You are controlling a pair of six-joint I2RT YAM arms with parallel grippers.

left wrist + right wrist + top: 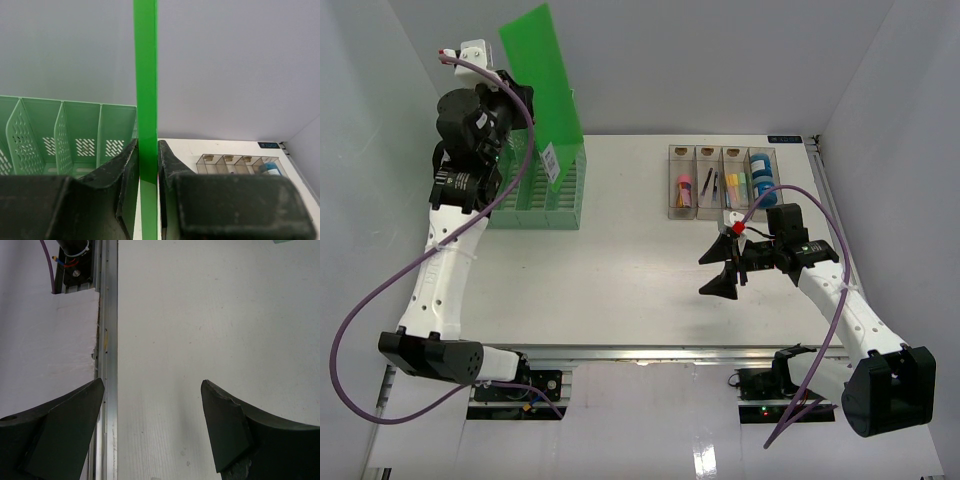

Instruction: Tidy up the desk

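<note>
Starting at the near edge: the white worktop (pixel 620 260) fills the middle of the overhead view. A metal rail (pixel 650 352) runs along its 6 o'clock side and pale grey walls (pixel 720 60) box in the rest.

The right pincer (pixel 718 268) hangs over bare worktop around 4 o'clock. It's released, with the jaws spread wide and nothing between them. Its wrist cam just shows the two dark fingers (pixel 65 425) over the white surface and the rail.

Further back at about 1 o'clock there's a clear four-compartment tray (pixel 720 152) with small coloured bits in it, and a blue roll (pixel 761 183) in the rightmost slot.

Over at 10 o'clock sits a green slotted file rack (pixel 548 195).

Above the rack, the left pincer (pixel 510 95) is clenched on a flat green sheet (pixel 542 80), held up in the air. In the wrist view the sheet stands edge-on and upright between the jaws. Can't tell if its bottom edge is actually inside a rack slot.
</note>
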